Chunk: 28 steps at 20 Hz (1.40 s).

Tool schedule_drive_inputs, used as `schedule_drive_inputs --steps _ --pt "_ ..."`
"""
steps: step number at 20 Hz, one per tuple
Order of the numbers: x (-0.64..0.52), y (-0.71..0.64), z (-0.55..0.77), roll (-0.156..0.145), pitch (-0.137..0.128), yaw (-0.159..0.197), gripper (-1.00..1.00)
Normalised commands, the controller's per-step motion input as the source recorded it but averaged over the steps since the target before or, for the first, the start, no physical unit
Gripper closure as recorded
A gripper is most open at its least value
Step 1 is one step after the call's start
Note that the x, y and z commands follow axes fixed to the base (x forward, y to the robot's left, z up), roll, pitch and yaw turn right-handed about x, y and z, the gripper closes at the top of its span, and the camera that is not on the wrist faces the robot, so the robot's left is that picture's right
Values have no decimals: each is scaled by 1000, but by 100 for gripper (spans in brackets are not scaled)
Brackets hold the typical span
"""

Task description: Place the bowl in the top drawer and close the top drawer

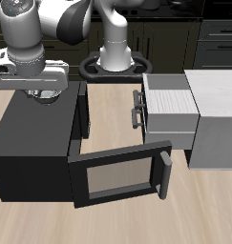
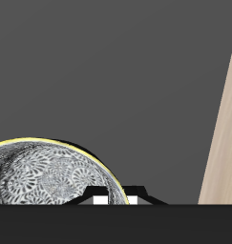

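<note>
The arm bends low over the black box cabinet [image 1: 31, 143], wrist pointing straight down. The gripper [image 1: 41, 95] hovers just above its top; I cannot tell whether its fingers are apart. The bowl [image 2: 46, 176] sits on the cabinet directly beneath. The top drawer [image 1: 170, 105] stands pulled out, well away.

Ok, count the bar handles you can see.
3: one on the open top drawer and one on the drawer below it, both handles facing the black cabinet; one on the open framed door, at its free edge. Others may be hidden.

Black box cabinet [image 1: 31, 143] on wooden table [image 1: 108, 114]; dark framed door [image 1: 117, 176] swung open
</note>
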Motion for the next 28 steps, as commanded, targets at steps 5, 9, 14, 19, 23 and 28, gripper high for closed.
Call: schedule_drive_inputs --steps 5,9,14,19,23,28 --pt "3 183 198 24 -32 -21 100" --pt "-33 302 177 33 -27 15 100" --pt "-118 412 283 45 -40 -5 100" --pt "-136 319 163 27 -30 -16 100" --pt "-218 494 52 30 -24 9 100" --pt "-197 373 51 1 -28 -12 100"
